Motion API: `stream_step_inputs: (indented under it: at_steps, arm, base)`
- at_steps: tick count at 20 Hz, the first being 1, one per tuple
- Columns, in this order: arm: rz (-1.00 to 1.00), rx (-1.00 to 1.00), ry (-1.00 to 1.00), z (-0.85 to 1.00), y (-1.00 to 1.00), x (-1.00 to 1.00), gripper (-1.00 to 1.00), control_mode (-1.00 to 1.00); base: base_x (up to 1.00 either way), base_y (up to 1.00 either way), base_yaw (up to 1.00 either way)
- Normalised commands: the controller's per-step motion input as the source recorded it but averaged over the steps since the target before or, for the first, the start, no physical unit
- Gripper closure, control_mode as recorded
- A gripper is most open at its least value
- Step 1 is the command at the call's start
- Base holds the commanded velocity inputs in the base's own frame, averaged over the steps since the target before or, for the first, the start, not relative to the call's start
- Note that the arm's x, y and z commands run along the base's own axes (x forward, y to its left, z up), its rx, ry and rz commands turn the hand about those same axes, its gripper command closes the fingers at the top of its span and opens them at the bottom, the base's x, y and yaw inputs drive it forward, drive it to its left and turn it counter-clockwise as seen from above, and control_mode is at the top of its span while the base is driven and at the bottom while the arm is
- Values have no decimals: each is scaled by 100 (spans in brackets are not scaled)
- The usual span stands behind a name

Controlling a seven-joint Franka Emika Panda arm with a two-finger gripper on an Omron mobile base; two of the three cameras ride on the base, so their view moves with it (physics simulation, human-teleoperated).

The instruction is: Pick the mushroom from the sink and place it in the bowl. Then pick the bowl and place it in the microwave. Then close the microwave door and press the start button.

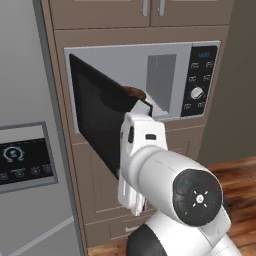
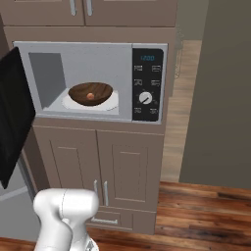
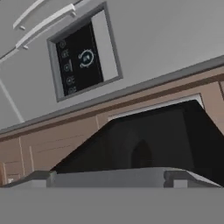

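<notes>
Right base view: mushroom (image 2: 90, 96) in bowl (image 2: 90, 93), inside microwave (image 2: 122, 54).

Dark brown bowl (image 2: 91, 94) holds an orange-tan mushroom (image 2: 90, 96) (black microwave door (image 2: 13, 117)).

1 microwave (image 2: 88, 81), 1 microwave door (image 1: 95, 120), 1 bowl (image 2: 90, 93), 1 mushroom (image 2: 90, 96), 1 fridge (image 1: 25, 150).

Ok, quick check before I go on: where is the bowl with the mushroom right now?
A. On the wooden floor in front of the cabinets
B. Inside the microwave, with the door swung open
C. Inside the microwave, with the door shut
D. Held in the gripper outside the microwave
B: in the right base view the bowl sits inside the microwave with the mushroom in it, and the microwave door stands swung open at the left.
</notes>
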Motion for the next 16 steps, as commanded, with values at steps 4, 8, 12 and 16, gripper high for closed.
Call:
stream_step_inputs:
  at_steps: [4,8,12,16]
  arm:
    - [-13,12,0,0,-76,64,-100,-100]
    - [-14,9,0,0,-63,89,-100,-100]
    - [-13,7,0,0,-52,100,-100,-100]
    - [-13,2,0,0,-23,100,-100,-100]
  base:
    - [0,0,0]
    - [0,0,0]
    - [0,0,0]
    - [0,0,0]
